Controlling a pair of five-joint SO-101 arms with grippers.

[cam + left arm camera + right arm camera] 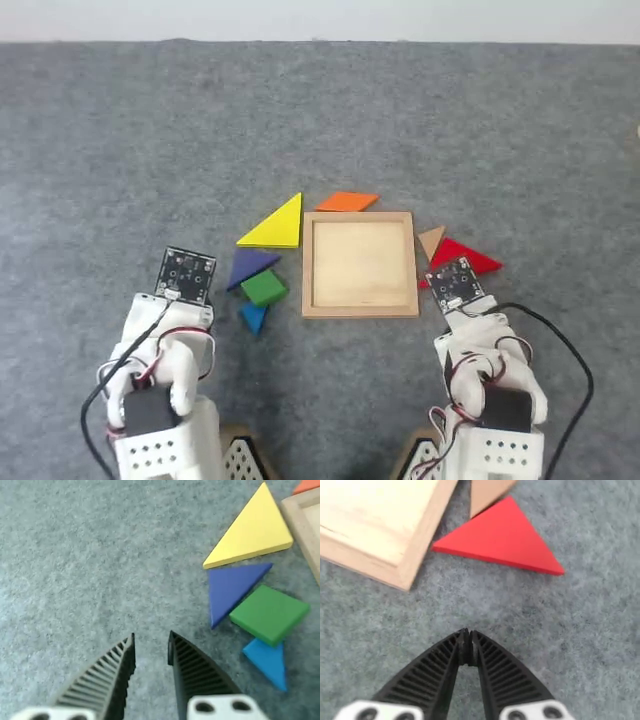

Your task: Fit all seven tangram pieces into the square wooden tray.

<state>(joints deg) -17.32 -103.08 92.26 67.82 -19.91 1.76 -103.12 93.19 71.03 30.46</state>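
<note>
Well, the red triangle [502, 542] lies just beside the tray [360, 311] on the counter [500, 120], seemingly flat, so I spread my closed right pincer [465, 632] before straddling it; left pincer [151, 635] sits slightly parted.

On the grey surface [320, 120] lie the wooden tray [309, 265] and, around it, yellow triangle [278, 228], navy triangle [247, 265], green square [264, 288], blue triangle [254, 317], orange piece [346, 202], tan triangle [431, 241], red triangle [465, 256].

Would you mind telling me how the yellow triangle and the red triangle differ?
The yellow triangle lies by the tray's left side, the red triangle by its right. The yellow triangle is beside the dark blue piece, the red triangle beside the tan piece. Both lie flat on the mat, outside the tray.
</note>
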